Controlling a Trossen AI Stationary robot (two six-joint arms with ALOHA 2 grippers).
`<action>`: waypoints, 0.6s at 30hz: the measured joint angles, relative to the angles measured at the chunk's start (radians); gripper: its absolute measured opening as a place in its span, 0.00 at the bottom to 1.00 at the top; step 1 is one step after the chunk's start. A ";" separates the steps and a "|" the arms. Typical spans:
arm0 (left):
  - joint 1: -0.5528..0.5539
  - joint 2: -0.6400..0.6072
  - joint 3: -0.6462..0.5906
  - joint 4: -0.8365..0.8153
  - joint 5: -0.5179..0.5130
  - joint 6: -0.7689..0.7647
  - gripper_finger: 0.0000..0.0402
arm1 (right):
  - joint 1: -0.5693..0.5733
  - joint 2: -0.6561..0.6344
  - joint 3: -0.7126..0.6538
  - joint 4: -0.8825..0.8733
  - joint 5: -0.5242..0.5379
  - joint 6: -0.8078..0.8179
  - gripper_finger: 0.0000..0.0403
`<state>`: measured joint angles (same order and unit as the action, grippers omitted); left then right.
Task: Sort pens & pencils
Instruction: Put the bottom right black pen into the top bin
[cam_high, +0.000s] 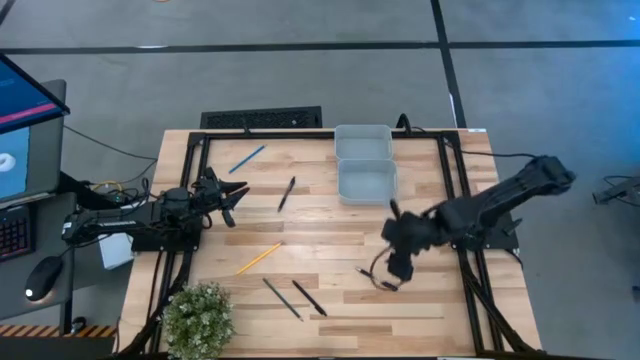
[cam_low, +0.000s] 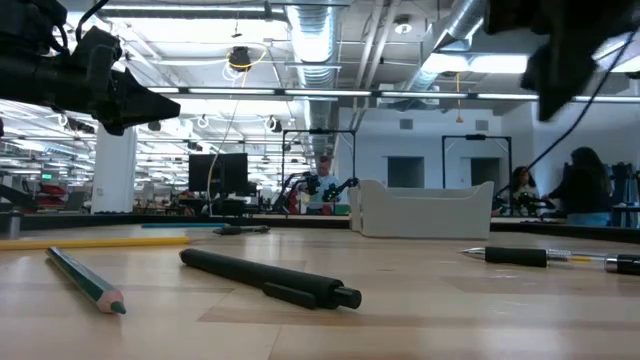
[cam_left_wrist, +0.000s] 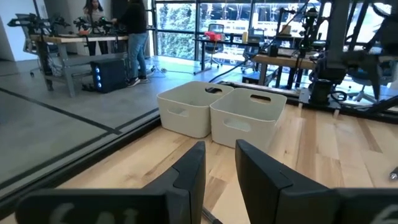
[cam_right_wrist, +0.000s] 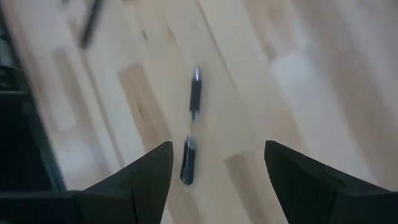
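On the wooden table (cam_high: 420, 300) I count two pale bins (cam_high: 365, 163), set touching, one behind the other at the far middle edge. A potted plant (cam_high: 198, 316) stands at the near left corner.

My right arm reaches in from the right side, its gripper (cam_high: 392, 268) held above the boards right of centre. The fingers (cam_right_wrist: 298, 180) are spread wide and hold nothing. Directly under them lies one pen (cam_right_wrist: 191, 124), dark with a pale band near its middle; in the high view it shows only partly beside the gripper, and in the low view it lies at the right.

My left arm rests at the left edge, its gripper (cam_high: 232, 195) pointing toward the bins. Its fingers (cam_left_wrist: 186, 177) stand narrow, with a slim gap between them and nothing in it.

Pens, counted: three dark sticks. One is under my right gripper; one (cam_high: 286, 193) lies left of the bins, near centre; one lies side by side with a pencil near the front edge, close but apart. In the low view one of that pair is green with a sharpened wooden point, so it is a pencil.

Pencils, counted: three, the green one among them. The blue one (cam_high: 247, 158) lies at the far left, near my left gripper. The yellow one (cam_high: 259, 258) lies left of centre, between the plant and the middle pen.
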<state>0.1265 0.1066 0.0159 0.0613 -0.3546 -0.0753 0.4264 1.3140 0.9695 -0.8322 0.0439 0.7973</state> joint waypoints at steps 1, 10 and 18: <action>0.000 0.000 0.000 0.000 0.000 0.000 0.19 | 0.024 0.029 0.000 -0.001 0.008 0.041 0.69; 0.000 0.000 0.000 -0.002 0.000 0.027 0.19 | 0.157 0.252 0.000 0.009 0.010 0.313 0.69; 0.000 0.000 0.000 -0.003 0.000 0.033 0.19 | 0.192 0.338 0.000 0.069 0.010 0.324 0.69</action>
<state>0.1265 0.1066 0.0162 0.0586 -0.3546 -0.0425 0.6179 1.6522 0.9695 -0.7629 0.0540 1.1213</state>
